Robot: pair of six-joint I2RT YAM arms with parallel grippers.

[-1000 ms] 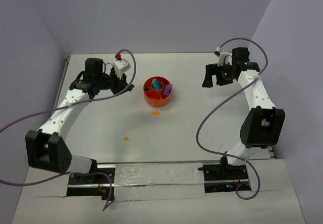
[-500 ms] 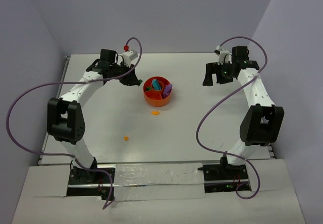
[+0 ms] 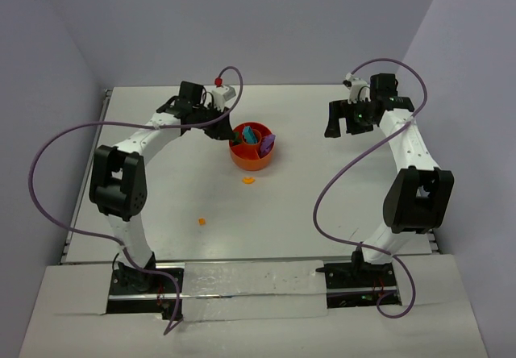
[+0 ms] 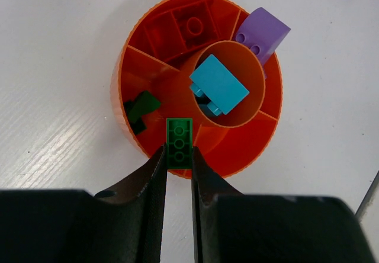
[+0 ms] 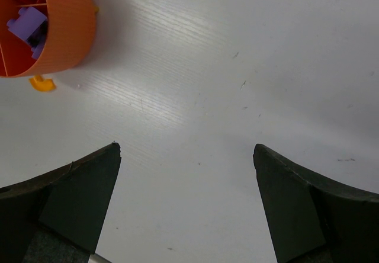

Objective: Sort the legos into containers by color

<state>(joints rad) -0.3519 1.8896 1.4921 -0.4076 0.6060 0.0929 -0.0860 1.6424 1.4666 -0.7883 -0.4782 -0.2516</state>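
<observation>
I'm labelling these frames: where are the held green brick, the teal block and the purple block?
green brick (image 4: 179, 143): left wrist view, studded top face.
teal block (image 4: 219, 85): left wrist view, flat top face.
purple block (image 4: 266, 32): left wrist view, smooth upper face.

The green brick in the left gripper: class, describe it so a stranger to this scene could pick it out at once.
Find the round orange bowl on the white table. Over its rim, the left gripper pinches a narrow green brick with three studs in one row. The other green piece, darker, lies loose inside a compartment.
</observation>
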